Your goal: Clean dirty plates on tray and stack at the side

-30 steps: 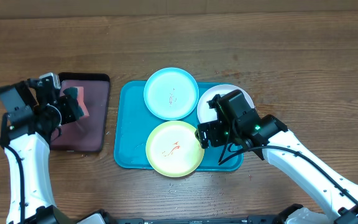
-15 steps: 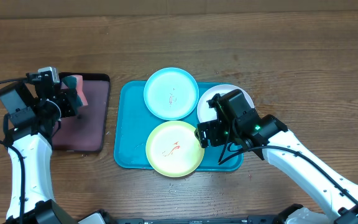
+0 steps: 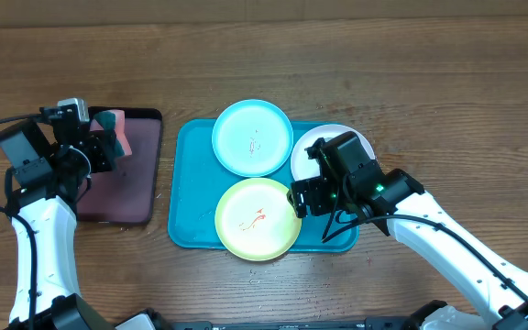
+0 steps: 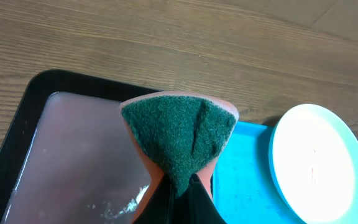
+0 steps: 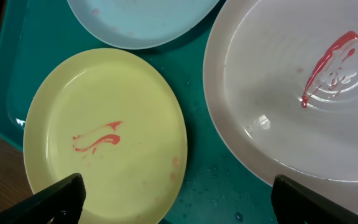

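Green-faced sponge (image 4: 179,134) is sitting pinched in the left gripper (image 4: 178,190), over the black-rimmed tray (image 4: 73,155). Right gripper (image 5: 179,199) is hovering spread wide, holding nothing, above the turquoise tray (image 3: 191,183), between yellow-green plate (image 3: 257,218) and white plate (image 3: 333,137). Light blue plate (image 3: 252,137) is lying at the tray's far side.

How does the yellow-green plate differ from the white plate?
The yellow-green plate bears a thin, wavy red smear; the white plate bears a thicker, straighter streak. Overhead, the yellow-green plate shows almost whole; the right arm hides much of the white plate. The yellow-green plate lies on the tray; the white plate juts over the tray's right edge.
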Action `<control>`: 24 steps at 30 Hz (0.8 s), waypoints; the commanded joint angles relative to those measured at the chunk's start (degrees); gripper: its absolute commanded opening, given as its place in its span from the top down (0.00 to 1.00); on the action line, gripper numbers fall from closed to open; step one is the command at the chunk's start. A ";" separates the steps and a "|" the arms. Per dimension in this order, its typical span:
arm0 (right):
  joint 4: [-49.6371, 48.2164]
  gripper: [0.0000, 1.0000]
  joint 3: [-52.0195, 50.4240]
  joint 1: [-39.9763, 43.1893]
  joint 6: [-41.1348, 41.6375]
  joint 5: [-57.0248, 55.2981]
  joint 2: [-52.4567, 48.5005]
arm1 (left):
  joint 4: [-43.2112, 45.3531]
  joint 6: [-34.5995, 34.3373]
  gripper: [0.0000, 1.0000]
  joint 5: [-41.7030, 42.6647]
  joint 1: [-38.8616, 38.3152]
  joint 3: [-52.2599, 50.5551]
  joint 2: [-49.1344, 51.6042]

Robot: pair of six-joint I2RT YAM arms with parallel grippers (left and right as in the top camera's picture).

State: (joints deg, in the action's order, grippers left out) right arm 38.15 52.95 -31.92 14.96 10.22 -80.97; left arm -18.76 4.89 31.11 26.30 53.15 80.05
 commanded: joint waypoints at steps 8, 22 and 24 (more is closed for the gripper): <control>-0.37 0.03 1.77 -0.26 -0.35 -0.31 0.11 | 0.46 0.70 0.96 1.38 0.33 -0.39 0.33; 2.14 0.03 1.77 -0.26 -0.37 -0.11 -1.01 | -2.60 -5.53 0.96 -1.99 -0.63 -0.39 0.33; 3.21 0.04 1.77 -0.28 -0.37 -0.09 -2.51 | -6.40 -5.70 0.96 -6.73 -2.78 -0.39 0.33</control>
State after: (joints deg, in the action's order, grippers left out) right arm 40.51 52.97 -31.92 14.96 10.24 -81.36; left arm -22.28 2.52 29.69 25.91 53.10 80.05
